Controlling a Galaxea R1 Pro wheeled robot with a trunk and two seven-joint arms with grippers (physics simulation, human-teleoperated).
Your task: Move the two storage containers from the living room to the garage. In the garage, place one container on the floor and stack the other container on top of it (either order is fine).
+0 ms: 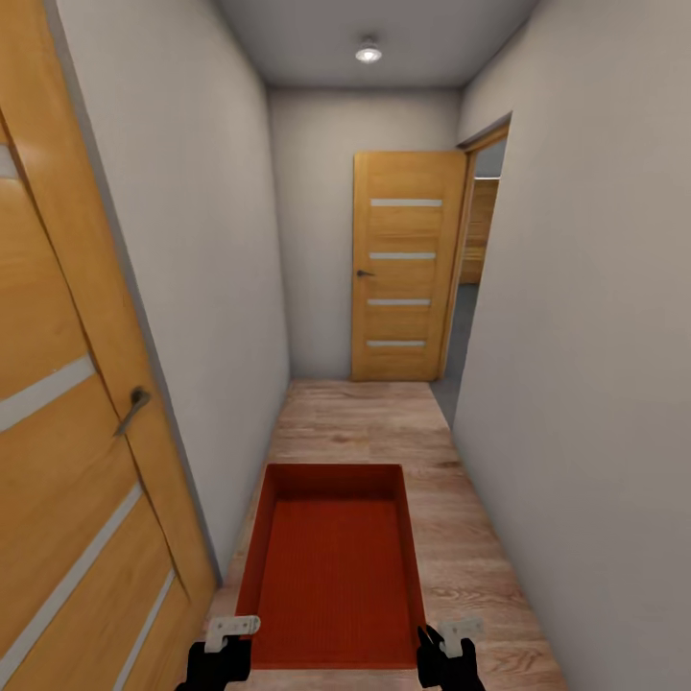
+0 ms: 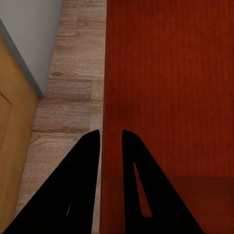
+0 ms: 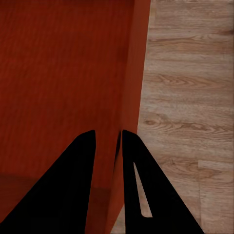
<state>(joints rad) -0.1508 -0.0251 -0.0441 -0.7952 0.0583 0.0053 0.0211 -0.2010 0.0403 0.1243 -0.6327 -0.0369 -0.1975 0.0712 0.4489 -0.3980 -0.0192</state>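
I am in a narrow corridor and hold one orange-red storage container (image 1: 331, 566) level in front of me, above the light wood planks. My left gripper (image 1: 227, 645) is shut on its left wall near the close corner. In the left wrist view the black fingers (image 2: 83, 165) straddle that thin wall of the container (image 2: 170, 87). My right gripper (image 1: 443, 643) is shut on the right wall, and its fingers (image 3: 139, 170) pinch the wall of the container (image 3: 63, 73) the same way. The bin is empty. The garage is out of view.
A wooden door (image 1: 67, 432) with a metal handle (image 1: 134, 408) is close on my left. Pale walls (image 1: 585, 384) run along both sides. At the corridor's end a second wooden door (image 1: 403, 269) stands open beside a doorway (image 1: 475, 288) on the right.
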